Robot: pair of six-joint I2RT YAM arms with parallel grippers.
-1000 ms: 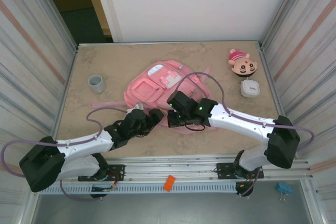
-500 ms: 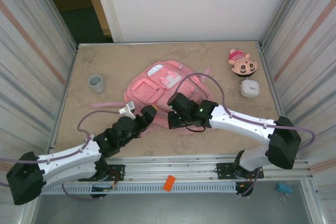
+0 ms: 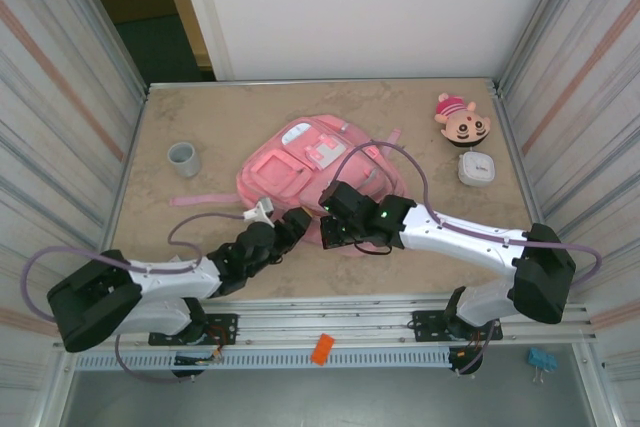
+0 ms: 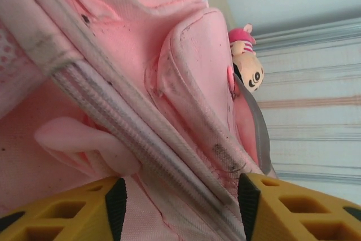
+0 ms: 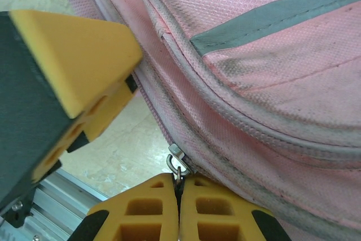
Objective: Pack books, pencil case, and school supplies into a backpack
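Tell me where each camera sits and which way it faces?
Top external: fixed above and behind the arms, looking down on the table and pink backpack; both arms show.
Left wrist: on the left arm, facing along the backpack's zip strip; the left gripper shows, open.
Right wrist: on the right arm, close on the backpack's edge; the right gripper is shut on a zipper pull.
Shared: top and left wrist views both catch the plush head.
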